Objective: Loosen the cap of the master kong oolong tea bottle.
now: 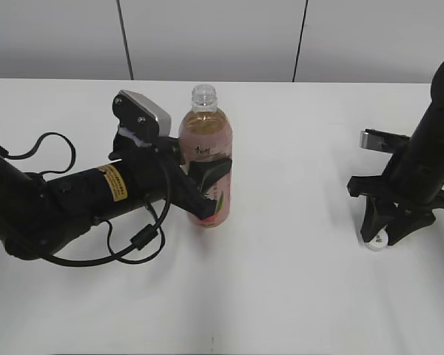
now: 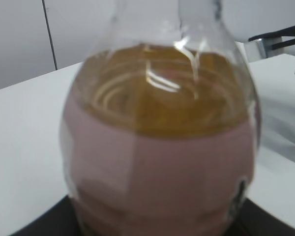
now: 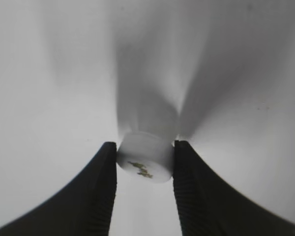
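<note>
The master kong oolong tea bottle [image 1: 206, 140] stands upright left of the table's middle, with its threaded neck [image 1: 203, 95] bare. My left gripper [image 1: 209, 186] is shut on the bottle's pink-labelled body from the left. In the left wrist view the bottle [image 2: 162, 147] fills the frame, with dark fingers [image 2: 42, 223] at the bottom corners. Far to the right, my right gripper [image 1: 377, 235] points down and is shut on the small white cap [image 1: 377, 242]. In the right wrist view the cap [image 3: 145, 157] sits squeezed between the two black fingertips of that gripper [image 3: 145, 163], just at the table surface.
The white table [image 1: 296, 296] runs to a grey panelled wall [image 1: 222, 37] behind. The left arm's black cables [image 1: 133, 244] loop over the table in front of the arm.
</note>
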